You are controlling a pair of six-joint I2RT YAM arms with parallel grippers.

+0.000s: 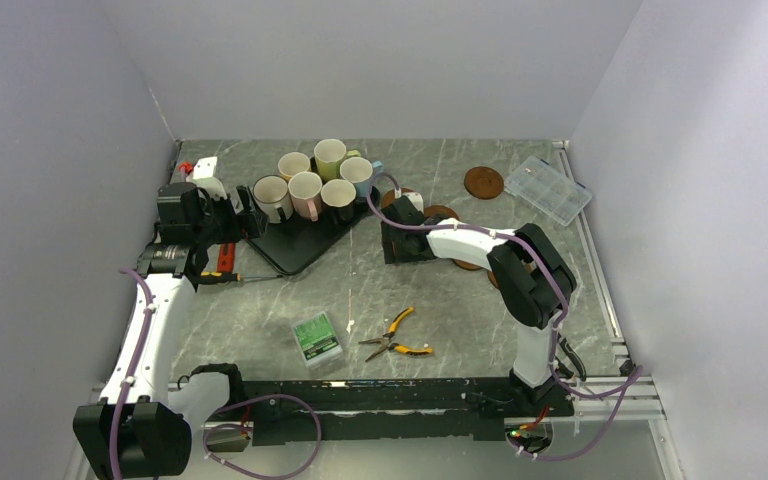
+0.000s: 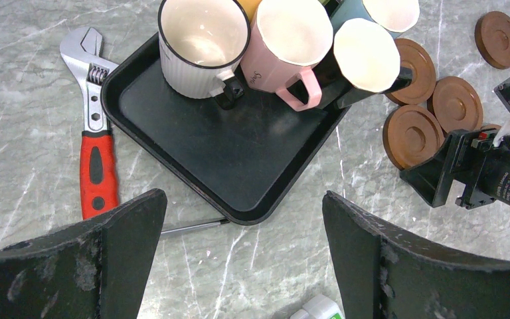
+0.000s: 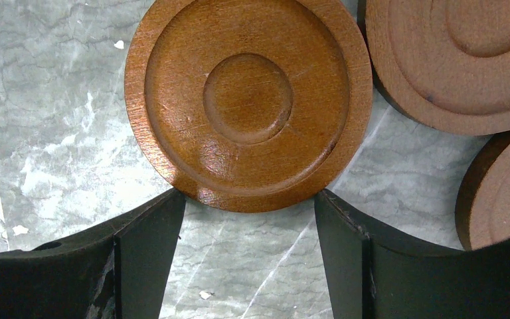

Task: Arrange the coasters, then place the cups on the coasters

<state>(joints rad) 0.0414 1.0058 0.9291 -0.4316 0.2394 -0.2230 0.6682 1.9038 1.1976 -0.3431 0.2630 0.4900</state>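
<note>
Several cups stand crowded on the black tray (image 1: 295, 250): cream-white (image 2: 199, 46), pink (image 2: 285, 46), black (image 2: 365, 56) and light blue (image 2: 388, 10) show in the left wrist view. Reddish-brown coasters lie flat on the table right of the tray. One coaster (image 3: 248, 100) lies just ahead of my right gripper (image 3: 249, 199), which is open, both fingertips against its near rim. Two more coasters (image 3: 458, 60) (image 3: 498, 193) lie beside it, and one coaster (image 1: 483, 182) sits apart farther back. My left gripper (image 2: 244, 206) hangs open and empty over the tray's left corner.
A red-handled wrench (image 2: 96, 166) lies left of the tray, and a thin metal shaft (image 2: 192, 227) pokes out by its corner. Yellow pliers (image 1: 395, 340) and a small green box (image 1: 317, 337) lie in front. A clear plastic case (image 1: 554, 188) sits at the back right.
</note>
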